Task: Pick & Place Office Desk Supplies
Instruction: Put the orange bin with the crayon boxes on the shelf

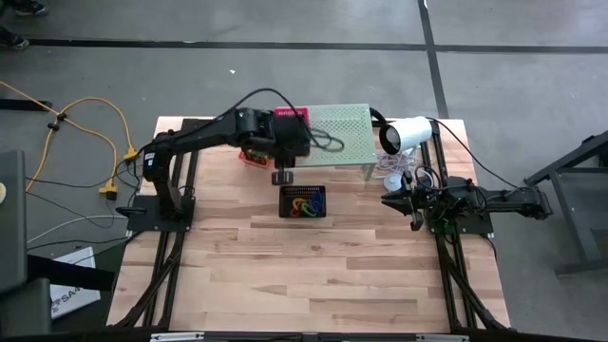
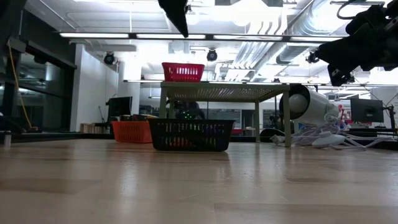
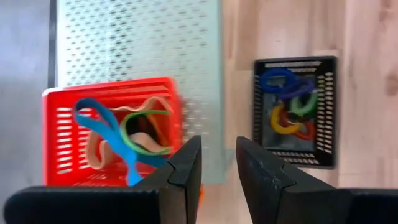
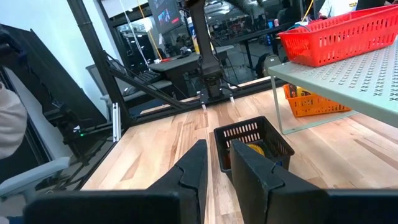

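Observation:
A red basket [image 3: 112, 134] stands on the pale-green shelf [image 1: 342, 133] and holds a blue loop [image 3: 102, 127], a green loop [image 3: 140, 134] and tan rubber bands [image 3: 93, 152]. A black basket [image 1: 302, 201] sits on the table in front of the shelf. It holds blue, green, yellow and red loops [image 3: 289, 106]. My left gripper [image 3: 217, 140] hovers open and high between the two baskets [image 1: 282, 177], with nothing between its fingers. My right gripper [image 4: 219, 149] waits open at the table's right side [image 1: 394, 198], pointing level toward the black basket [image 4: 252, 146].
An orange basket [image 1: 252, 157] sits on the table by the shelf's left end. A white cylindrical lamp [image 1: 404, 135] with loose white cables [image 1: 394, 171] lies at the shelf's right end. Bare wood lies toward the near edge [image 1: 313, 275].

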`<state>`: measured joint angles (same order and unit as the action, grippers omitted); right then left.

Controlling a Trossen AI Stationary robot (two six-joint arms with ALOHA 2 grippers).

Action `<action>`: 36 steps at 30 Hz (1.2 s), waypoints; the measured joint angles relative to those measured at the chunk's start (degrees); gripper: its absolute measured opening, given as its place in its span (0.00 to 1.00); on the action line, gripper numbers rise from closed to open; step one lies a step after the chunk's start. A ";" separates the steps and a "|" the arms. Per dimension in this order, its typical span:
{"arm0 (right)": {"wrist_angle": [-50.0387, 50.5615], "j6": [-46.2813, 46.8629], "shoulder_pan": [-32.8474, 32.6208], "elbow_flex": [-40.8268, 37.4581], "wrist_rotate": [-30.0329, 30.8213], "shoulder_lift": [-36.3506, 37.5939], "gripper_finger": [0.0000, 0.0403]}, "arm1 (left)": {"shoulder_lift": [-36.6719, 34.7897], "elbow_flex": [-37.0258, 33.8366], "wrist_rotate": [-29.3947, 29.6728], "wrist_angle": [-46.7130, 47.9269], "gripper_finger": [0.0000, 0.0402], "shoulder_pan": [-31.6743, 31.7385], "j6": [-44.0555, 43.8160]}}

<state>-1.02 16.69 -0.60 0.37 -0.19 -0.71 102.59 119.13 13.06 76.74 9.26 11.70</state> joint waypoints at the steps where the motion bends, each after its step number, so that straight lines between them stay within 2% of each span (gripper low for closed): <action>1: 0.00 0.00 0.00 0.01 0.00 0.00 0.14 | 0.17 0.00 0.32 0.22 0.23 -0.89 -0.37; 9: 0.00 0.00 0.00 -0.01 0.00 0.00 0.14 | 0.39 -0.54 0.63 2.78 0.23 -5.50 -5.48; 23: -0.01 0.00 0.00 0.01 -0.01 0.00 0.14 | 0.40 -1.02 2.84 9.88 0.23 -7.70 -19.30; 30: -0.02 0.00 0.01 0.01 0.00 0.00 0.14 | -0.70 -5.57 4.34 10.35 0.23 -10.30 -25.77; 36: 0.00 0.00 0.00 0.01 0.00 0.00 0.14 | -5.43 -12.01 8.81 7.52 0.23 -14.37 -29.75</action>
<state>-1.02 16.69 -0.60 0.38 -0.19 -0.71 97.16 107.12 21.87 84.27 -5.11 -18.05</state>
